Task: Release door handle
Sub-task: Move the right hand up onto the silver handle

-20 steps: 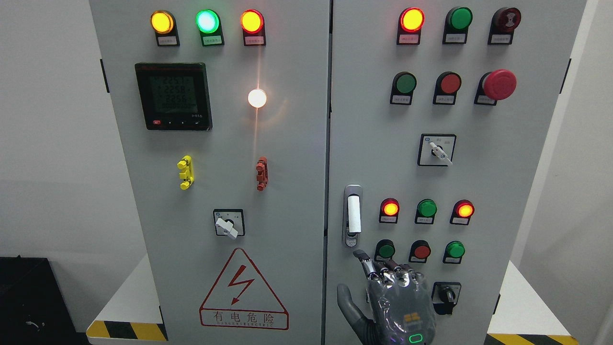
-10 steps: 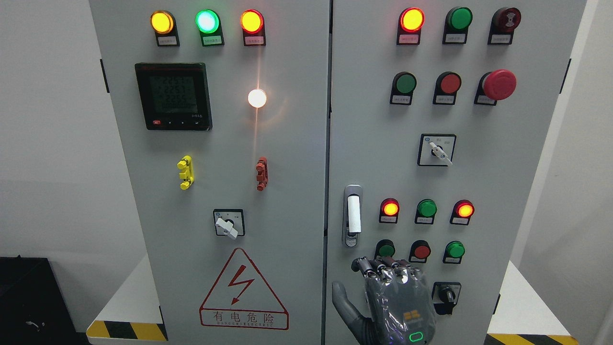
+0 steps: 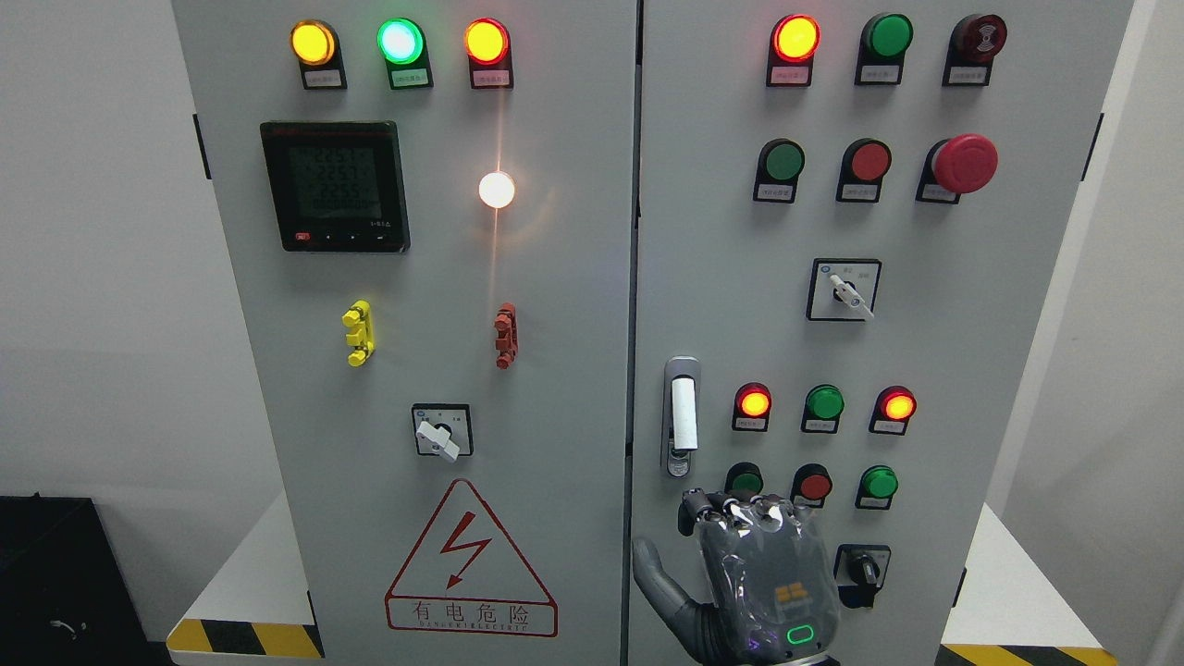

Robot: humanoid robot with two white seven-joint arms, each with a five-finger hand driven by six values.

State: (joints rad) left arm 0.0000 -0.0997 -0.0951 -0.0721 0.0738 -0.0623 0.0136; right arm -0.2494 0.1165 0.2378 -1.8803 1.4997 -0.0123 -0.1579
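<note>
Below the door handle: right hand in front of the right cabinet door, holding nothing.

Right hand [image 3: 763, 578] shows its back to the camera, fingers [image 3: 731, 509] curled in, thumb sticking out to the left; it is apart from the door handle [image 3: 682, 416]. Handle stands upright at the left edge of the right door [image 3: 925, 351], white grip in a metal plate, beside the lit red indicator [image 3: 754, 403].

You get a bright, evenly lit, sharp view. The white lamp [image 3: 497, 190] at eleven o'clock from centre blooms, throwing a vertical streak up and down the cabinet door [image 3: 425, 277]. Soft shadows fall beneath the buttons. The plastic-covered hand [image 3: 754, 578] at five o'clock glints.
</note>
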